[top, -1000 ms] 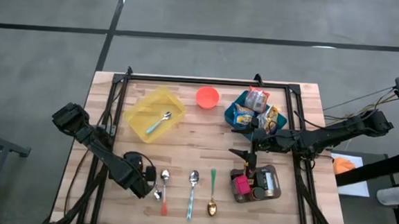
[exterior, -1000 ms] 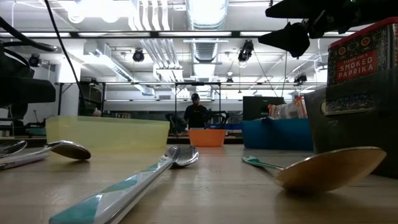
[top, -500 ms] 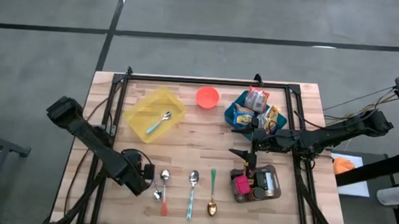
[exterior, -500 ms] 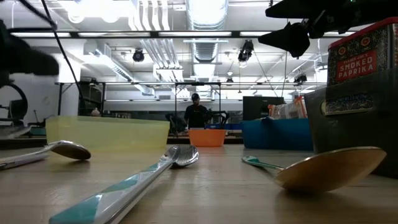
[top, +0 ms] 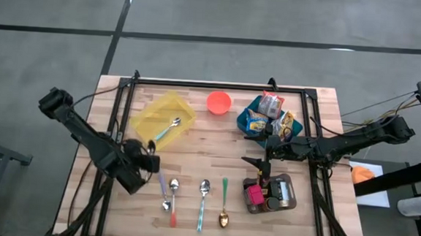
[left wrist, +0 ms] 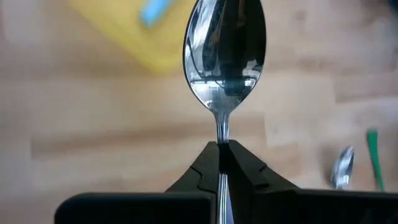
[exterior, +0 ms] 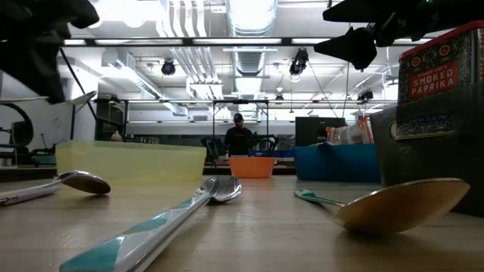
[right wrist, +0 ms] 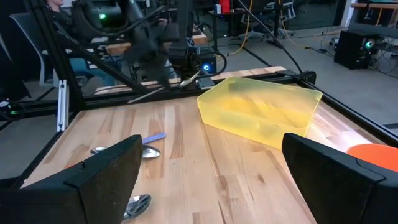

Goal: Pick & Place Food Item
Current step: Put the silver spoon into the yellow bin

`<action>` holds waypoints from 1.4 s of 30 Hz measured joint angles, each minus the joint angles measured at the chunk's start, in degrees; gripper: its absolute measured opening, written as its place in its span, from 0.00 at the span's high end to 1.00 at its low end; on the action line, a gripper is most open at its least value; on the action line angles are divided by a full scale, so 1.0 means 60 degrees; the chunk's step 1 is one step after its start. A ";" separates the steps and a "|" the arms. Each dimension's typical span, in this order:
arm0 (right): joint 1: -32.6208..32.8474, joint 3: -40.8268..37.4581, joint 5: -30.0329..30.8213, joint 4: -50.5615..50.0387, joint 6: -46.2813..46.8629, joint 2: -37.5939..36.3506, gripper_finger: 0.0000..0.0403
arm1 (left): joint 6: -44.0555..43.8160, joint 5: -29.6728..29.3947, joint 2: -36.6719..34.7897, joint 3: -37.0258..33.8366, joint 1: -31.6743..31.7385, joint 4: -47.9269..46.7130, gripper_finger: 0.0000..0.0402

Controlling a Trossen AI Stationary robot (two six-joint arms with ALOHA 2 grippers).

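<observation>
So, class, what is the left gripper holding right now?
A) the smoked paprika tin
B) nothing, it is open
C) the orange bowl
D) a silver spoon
D: in the left wrist view the left gripper is shut on the handle of a silver spoon, lifted above the table near the yellow container.

Spoons [exterior: 162, 219] lie before yellow bin [exterior: 130, 161]
</observation>
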 joint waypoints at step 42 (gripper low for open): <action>0.0004 0.0000 0.0000 -0.0031 0.0000 0.0004 0.05 | 1.4793 0.1837 0.2122 -0.0081 1.1167 0.2450 0.98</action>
